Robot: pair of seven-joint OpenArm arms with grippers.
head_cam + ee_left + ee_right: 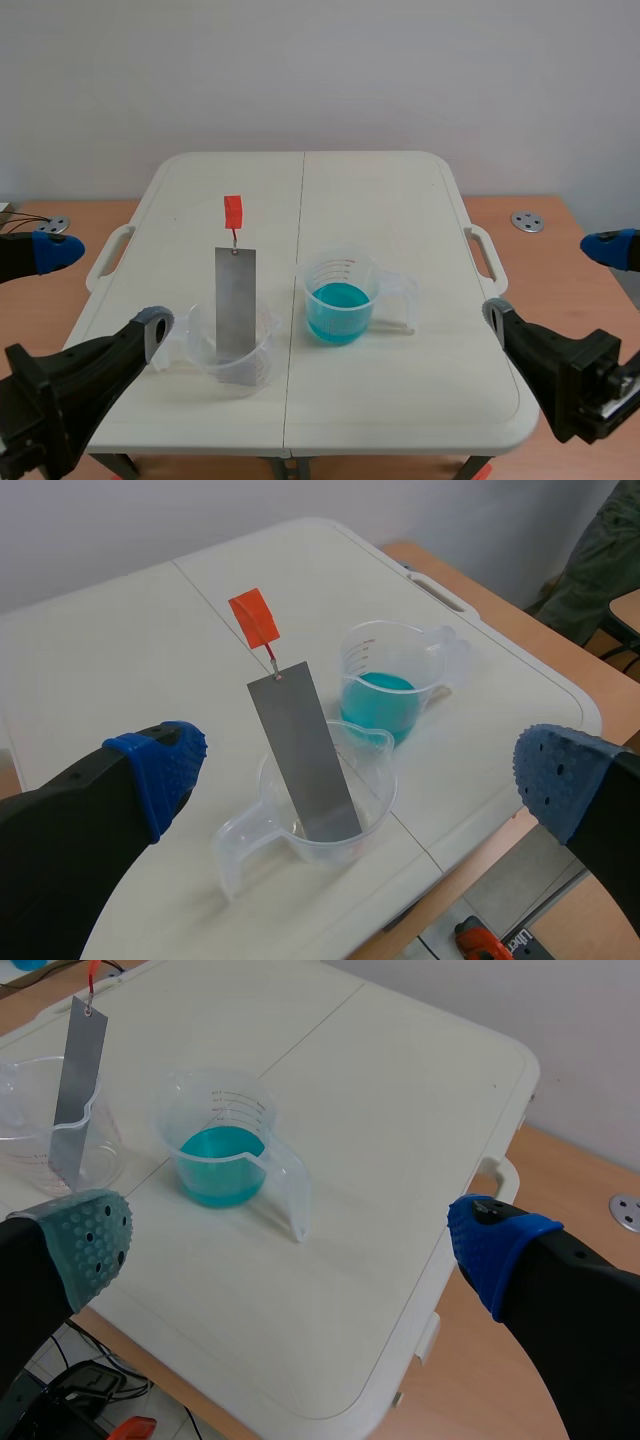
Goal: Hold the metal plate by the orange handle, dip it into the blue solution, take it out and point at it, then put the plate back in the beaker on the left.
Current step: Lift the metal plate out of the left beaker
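— What's the left gripper [105,286] doing?

— Nothing in it. It hangs low at the table's left edge, fingers spread wide, just short of the clear plastic beaker [240,365].

— And the plate?

— The long grey metal plate [236,300] stands in that clear beaker, foot on the bottom, leaning against the rim and rising well above it. It's a flat, dull, even strip. A thin red wire through a hole at its top carries the small orange handle [232,211]. Nobody touches it.

— To the right of that?

— Just beside it, a second clear measuring beaker [345,268], partly filled with blue solution [338,305], its handle turned to the right. Then the right gripper [552,280], low at the table's right edge, also spread wide and holding nothing.

— What's it all sitting on?

— A cream folding plastic table [380,200] with a seam down the middle and moulded grips at both sides. Around it lies a brown wooden surface [560,260] with a round metal disc [527,221] on it; behind stands a plain white wall [320,70].
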